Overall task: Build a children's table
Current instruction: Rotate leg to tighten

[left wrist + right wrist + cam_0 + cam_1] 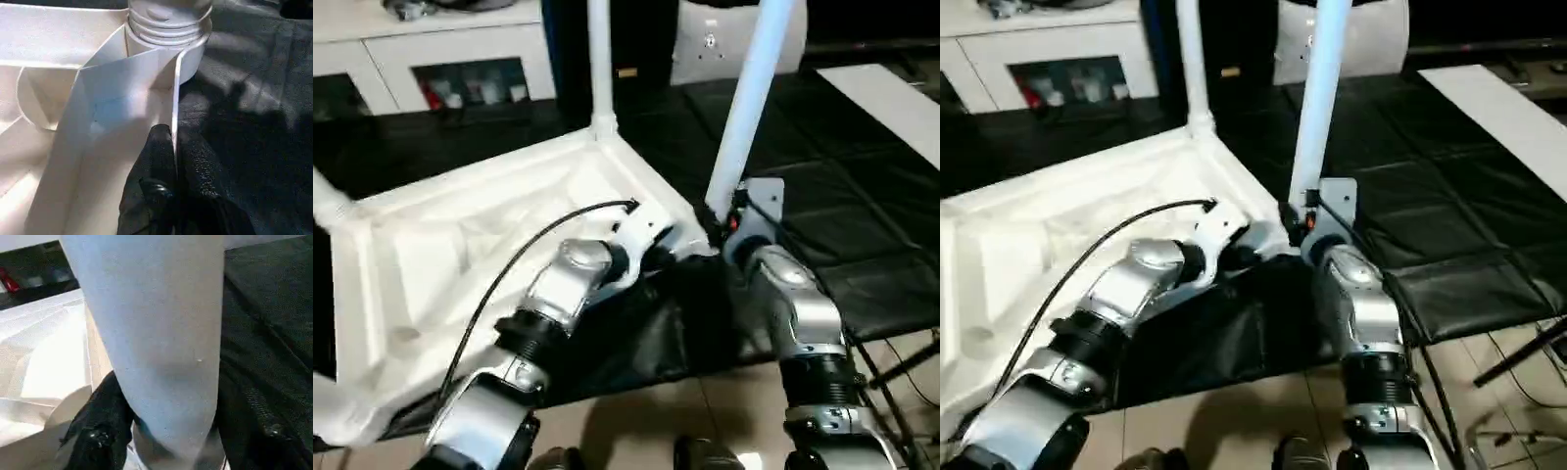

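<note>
The children's table [489, 245] is seen lying upside down on black padded mats [862, 206], its ribbed underside facing up and its square top tilted, with the near-right corner closest to the robot. A leg [599, 59] is screwed into the far corner socket and stands upright. A second leg [749, 103] rises from the near-right corner, leaning slightly away from the first. Another leg [328, 201] is partly seen at the far-left corner, at the picture's edge.

The left gripper [173, 147] is placed on the thin side wall of the tabletop, just short of the near-right corner socket [168, 29]. Its black jaws are pressed together with the wall's edge pinched between them, one finger inside the rim and one outside over the mat. The threaded base of the second leg is seen seated in that socket just beyond the fingertips.

The right gripper [166, 440] is set around the lower part of the second leg, just above the socket. Its jaws stand about half wide, one black finger on either side of the white shaft, closed against it.

Both silver forearms [563, 294] are seen reaching forward from the lower edge toward that same corner, a black cable [524, 250] arching over the left one. Beyond the mats, a white cabinet [440, 59] is seen along the back, and pale floor tiles [705, 411] are seen beneath the arms.
</note>
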Controlling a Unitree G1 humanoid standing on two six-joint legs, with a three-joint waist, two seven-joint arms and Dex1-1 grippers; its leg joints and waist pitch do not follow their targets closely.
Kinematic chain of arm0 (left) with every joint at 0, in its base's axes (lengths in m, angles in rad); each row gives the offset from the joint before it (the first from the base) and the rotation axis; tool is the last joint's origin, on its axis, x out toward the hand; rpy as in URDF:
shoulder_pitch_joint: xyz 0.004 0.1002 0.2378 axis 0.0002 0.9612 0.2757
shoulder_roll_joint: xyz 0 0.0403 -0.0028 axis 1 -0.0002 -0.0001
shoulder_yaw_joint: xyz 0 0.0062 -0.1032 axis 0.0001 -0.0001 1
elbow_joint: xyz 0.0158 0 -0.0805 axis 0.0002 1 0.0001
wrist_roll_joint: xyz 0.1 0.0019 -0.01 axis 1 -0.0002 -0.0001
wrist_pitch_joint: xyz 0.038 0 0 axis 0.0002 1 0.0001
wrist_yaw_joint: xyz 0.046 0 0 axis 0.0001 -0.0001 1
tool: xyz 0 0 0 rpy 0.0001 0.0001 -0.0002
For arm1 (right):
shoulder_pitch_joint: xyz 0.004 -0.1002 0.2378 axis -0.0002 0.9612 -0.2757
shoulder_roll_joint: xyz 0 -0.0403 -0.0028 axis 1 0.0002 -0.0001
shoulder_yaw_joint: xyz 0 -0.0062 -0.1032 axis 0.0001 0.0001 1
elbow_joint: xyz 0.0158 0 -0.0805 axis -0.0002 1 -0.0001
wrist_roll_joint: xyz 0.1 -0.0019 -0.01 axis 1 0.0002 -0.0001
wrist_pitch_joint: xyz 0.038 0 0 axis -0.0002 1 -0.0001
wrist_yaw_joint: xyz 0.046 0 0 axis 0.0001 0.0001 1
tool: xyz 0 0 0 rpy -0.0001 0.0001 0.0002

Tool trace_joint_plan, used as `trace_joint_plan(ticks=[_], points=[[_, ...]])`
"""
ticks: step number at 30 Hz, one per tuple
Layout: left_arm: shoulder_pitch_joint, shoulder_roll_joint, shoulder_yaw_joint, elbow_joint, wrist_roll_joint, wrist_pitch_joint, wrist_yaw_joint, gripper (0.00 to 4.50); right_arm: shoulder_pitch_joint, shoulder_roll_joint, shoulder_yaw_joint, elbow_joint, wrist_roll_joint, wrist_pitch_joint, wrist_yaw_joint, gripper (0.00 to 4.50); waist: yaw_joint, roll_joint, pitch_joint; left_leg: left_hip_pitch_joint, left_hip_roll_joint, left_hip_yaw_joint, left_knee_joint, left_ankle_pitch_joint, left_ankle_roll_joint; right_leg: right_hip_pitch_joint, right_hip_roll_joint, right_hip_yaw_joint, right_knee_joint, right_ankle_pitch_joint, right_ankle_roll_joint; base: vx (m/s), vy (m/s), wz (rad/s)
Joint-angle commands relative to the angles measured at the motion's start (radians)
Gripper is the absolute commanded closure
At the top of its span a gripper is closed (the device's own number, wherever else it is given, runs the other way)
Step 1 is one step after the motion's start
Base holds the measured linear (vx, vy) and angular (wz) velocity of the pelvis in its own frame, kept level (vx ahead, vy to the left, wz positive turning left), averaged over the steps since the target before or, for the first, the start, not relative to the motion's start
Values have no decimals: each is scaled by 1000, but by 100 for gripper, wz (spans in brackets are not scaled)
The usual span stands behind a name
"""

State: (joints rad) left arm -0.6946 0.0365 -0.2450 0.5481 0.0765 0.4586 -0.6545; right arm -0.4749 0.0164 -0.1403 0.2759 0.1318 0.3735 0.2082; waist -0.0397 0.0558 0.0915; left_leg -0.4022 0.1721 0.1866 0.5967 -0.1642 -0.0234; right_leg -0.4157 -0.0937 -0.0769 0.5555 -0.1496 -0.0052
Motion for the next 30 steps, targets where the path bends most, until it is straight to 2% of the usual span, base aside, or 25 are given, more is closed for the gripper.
trace_joint_plan(ticks=[1,3,5,6,7,9,10,11,13,14,15,16,17,18,19,20,22,23,25,26,27,29,30], points=[[-74,-36,11,-54,-14,-57,41,450,32,85,122,21,64,43,108,154,4,-1,-63,23,41,-37,-91,-425,33,42,-49,24,-76,-398,-150,0,0,0],[-67,-20,5,-57,-12,-65,23,450,46,63,131,5,54,36,132,141,3,-1,-65,21,41,-34,-90,-399,43,45,-50,28,-71,-353,-169,0,0,0],[-44,20,-14,-67,-6,-91,-29,450,80,10,146,-28,41,18,182,128,4,-5,-69,15,41,-30,-85,-339,66,53,-53,33,-63,-289,-194,0,0,0],[-43,22,-14,-68,-6,-90,-32,450,82,7,147,-30,41,17,185,120,5,-4,-72,14,41,-30,-84,-317,73,56,-53,31,-61,-269,-199,0,0,0],[-32,37,-20,-76,-6,-91,-52,450,95,-17,150,-42,40,11,204,97,7,-6,-73,16,42,-27,-82,-289,89,54,-53,33,-60,-246,-209,0,0,0],[-20,55,-28,-88,-6,-104,-80,450,108,-44,150,-57,43,5,230,87,10,-5,-74,16,41,-24,-77,-256,106,56,-55,33,-59,-236,-224,0,0,0],[11,107,-42,-116,-13,-112,-147,450,134,-127,135,-98,63,-6,327,87,14,-11,-77,17,43,-22,-75,-225,116,57,-56,34,-55,-219,-231,0,0,0],[21,127,-48,-124,-15,-117,-172,450,140,-159,129,-111,69,-13,367,65,20,-9,-78,14,45,-22,-74,-193,133,63,-55,34,-51,-186,-235,0,0,0],[30,146,-53,-130,-16,-125,-196,450,146,-193,126,-122,74,-15,406,53,29,-4,-80,18,49,-20,-69,-151,150,59,-53,34,-42,-129,-256,0,0,0],[41,174,-60,-131,-18,-141,-231,450,155,-247,134,-139,75,-22,470,45,38,-5,-83,22,49,-20,-67,-138,151,59,-51,32,-40,-113,-267,0,0,0],[43,181,-61,-131,-19,-145,-238,450,158,-261,137,-144,75,-22,486,45,37,-7,-81,20,49,-18,-68,-139,156,60,-50,33,-39,-109,-272,0,0,0],[47,193,-63,-130,-19,-152,-251,450,163,-288,143,-154,76,-23,515,23,49,-5,-80,23,51,-17,-68,-141,153,60,-53,33,-40,-126,-271,0,0,0],[56,218,-68,-128,-20,-163,-282,450,180,-348,158,-184,83,-24,587,12,54,-4,-81,25,52,-18,-68,-147,150,59,-53,32,-41,-136,-270,0,0,0],[56,218,-68,-128,-20,-163,-282,450,180,-348,158,-184,83,-24,587,8,54,-4,-81,25,52,-18,-68,-147,150,59,-53,32,-41,-136,-270,0,0,0],[65,252,-77,-128,-23,-187,-332,450,206,-424,171,-226,98,-22,676,2,62,-6,-79,27,55,-20,-71,-168,140,61,-52,32,-42,-166,-259,0,0,0],[67,265,-81,-129,-24,-195,-350,450,216,-451,174,-240,108,-19,709,2,67,-5,-79,32,59,-20,-73,-184,132,59,-53,34,-43,-184,-252,0,0,0],[72,293,-90,-133,-31,-225,-398,450,228,-499,177,-257,121,-21,765,2,71,-6,-77,31,59,-20,-75,-211,118,59,-53,34,-46,-213,-247,0,0,0],[74,305,-95,-136,-35,-237,-422,450,229,-516,178,-257,123,-28,786,2,72,-6,-74,31,58,-20,-77,-234,108,57,-55,34,-50,-244,-242,0,0,0],[86,338,-110,-142,-55,-332,-517,450,220,-542,188,-239,126,-64,847,2,73,-7,-75,31,57,-22,-77,-247,97,57,-57,34,-54,-284,-231,0,0,0],[88,344,-113,-144,-59,-340,-536,450,216,-543,188,-233,128,-72,858,2,74,-6,-75,31,57,-21,-77,-250,93,56,-57,34,-55,-289,-229,0,0,0],[89,352,-120,-145,-58,-345,-553,450,212,-542,188,-228,140,-67,871,2,76,1,-74,36,59,-20,-79,-263,83,51,-55,35,-54,-294,-230,0,0,0],[90,364,-135,-148,-55,-365,-583,450,202,-541,192,-219,158,-57,896,2,81,2,-75,42,62,-19,-79,-270,75,47,-54,36,-54,-281,-238,0,0,0],[89,370,-142,-148,-56,-375,-598,450,195,-543,196,-211,166,-54,910,18,82,1,-76,42,61,-19,-79,-273,75,48,-54,36,-55,-281,-239,0,0,0]])
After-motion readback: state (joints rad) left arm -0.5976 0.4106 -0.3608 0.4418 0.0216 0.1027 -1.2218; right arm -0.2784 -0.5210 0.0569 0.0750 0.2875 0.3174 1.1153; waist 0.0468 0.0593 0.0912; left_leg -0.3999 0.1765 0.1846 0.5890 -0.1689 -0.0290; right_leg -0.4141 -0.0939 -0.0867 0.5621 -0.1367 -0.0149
